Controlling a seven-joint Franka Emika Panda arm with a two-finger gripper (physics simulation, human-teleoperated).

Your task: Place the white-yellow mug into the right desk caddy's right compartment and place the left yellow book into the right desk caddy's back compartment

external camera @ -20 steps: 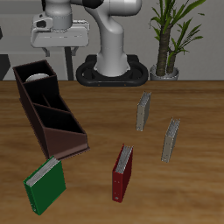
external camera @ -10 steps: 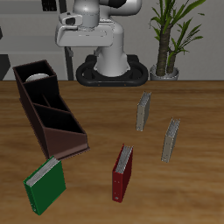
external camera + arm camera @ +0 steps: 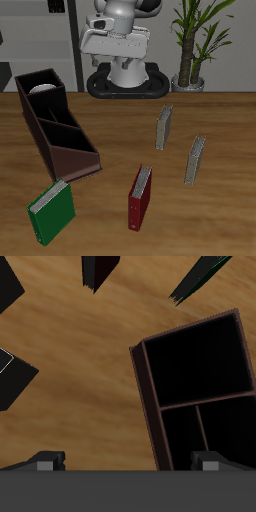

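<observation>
The right desk caddy (image 3: 57, 128) lies along one side of the table (image 3: 110, 140), a long dark box with inner dividers; from the wrist I look down into it (image 3: 200, 386).

The white-yellow mug (image 3: 42, 89) sits in the caddy's squarish end section farthest from the table's front edge, only its pale rim showing, so I judge that half of the task done.

The left yellow book (image 3: 195, 160) stands upright on open wood, well apart from the caddy. I judge it light, stiff and smooth-sided, likely to tip if nudged, so I would take it across the covers near the top edge.

Its twin, the other yellow book (image 3: 164, 127), stands near it, farther back and closer to the caddy, and may crowd a direct carry.

The red book (image 3: 140, 196) and green book (image 3: 52, 210) stand nearer the front edge, out of the line I expect to need. A potted plant (image 3: 195, 40) stands at the back.

The gripper (image 3: 115, 45) hangs high over the back of the table, holding nothing; its fingertips (image 3: 46, 463) stand wide apart.
</observation>
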